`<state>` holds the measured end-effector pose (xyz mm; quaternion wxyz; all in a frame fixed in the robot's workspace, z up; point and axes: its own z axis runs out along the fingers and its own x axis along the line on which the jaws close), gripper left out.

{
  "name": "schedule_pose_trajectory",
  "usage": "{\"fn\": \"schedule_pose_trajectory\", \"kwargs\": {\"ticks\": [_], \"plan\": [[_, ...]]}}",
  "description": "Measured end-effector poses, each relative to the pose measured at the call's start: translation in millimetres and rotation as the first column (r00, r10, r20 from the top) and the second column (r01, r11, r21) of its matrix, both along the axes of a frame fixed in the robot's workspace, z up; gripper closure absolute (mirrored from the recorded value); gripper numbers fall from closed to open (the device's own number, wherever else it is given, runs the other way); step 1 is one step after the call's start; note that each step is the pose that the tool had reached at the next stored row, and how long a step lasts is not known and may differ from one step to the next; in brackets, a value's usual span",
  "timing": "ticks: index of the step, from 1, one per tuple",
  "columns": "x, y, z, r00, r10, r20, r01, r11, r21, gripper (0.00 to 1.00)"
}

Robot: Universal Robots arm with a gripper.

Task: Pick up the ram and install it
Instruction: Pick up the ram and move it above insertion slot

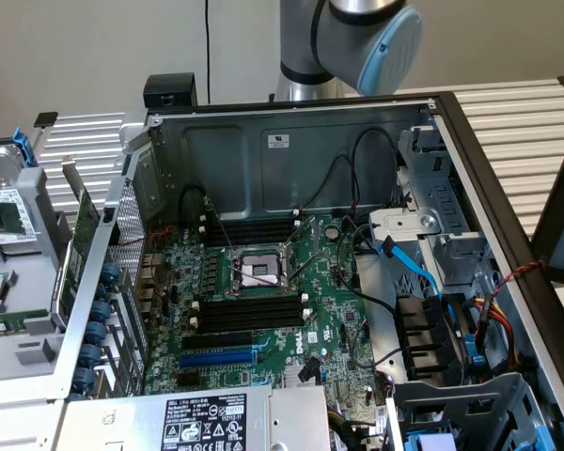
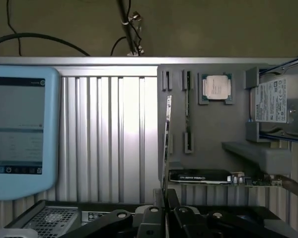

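In the wrist view my gripper (image 2: 165, 196) is shut on the ram (image 2: 167, 134). The ram is a thin green stick seen edge-on, rising from between the fingers and slightly tilted. It hangs high above a grey parts tray (image 2: 213, 129), where a second memory stick (image 2: 187, 109) rests in its holders. In the exterior view the open computer case shows its motherboard (image 1: 329, 310). Black memory slots with white clips (image 1: 249, 315) lie below the processor socket (image 1: 258, 271), and more slots (image 1: 249, 230) lie above it. My arm (image 1: 357, 38) stands behind the case's back wall.
The tray also carries a processor (image 2: 216, 87), a hard drive (image 2: 278, 101) and a graphics card (image 2: 201, 175). A tablet screen (image 2: 17, 129) lies on the slatted table. Inside the case, cables, a blue cable (image 1: 414, 268) and drive bays (image 1: 442, 329) crowd the exterior view's right.
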<state>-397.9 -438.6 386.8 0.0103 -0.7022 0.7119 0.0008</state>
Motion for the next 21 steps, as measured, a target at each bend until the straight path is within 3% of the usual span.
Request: {"fn": "schedule_pose_trajectory", "kwargs": {"ticks": [3,7,9,12,21], "plan": [[6.4,-3.1,9.5,1.0000,0.000,0.0000,0.000,1.0000,0.0090,0.86],[14.3,-6.1,20.7,1.0000,0.002,0.0000,-0.002,0.9995,0.0329,0.86],[18.4,-6.9,23.9,1.0000,0.002,0.0001,-0.002,0.9992,0.0408,0.86],[26.4,-7.0,24.5,1.0000,0.002,0.0001,-0.002,0.9991,0.0424,0.86],[57.2,-7.0,24.6,1.0000,0.005,-0.0009,-0.005,0.9992,0.0400,0.86]]}}
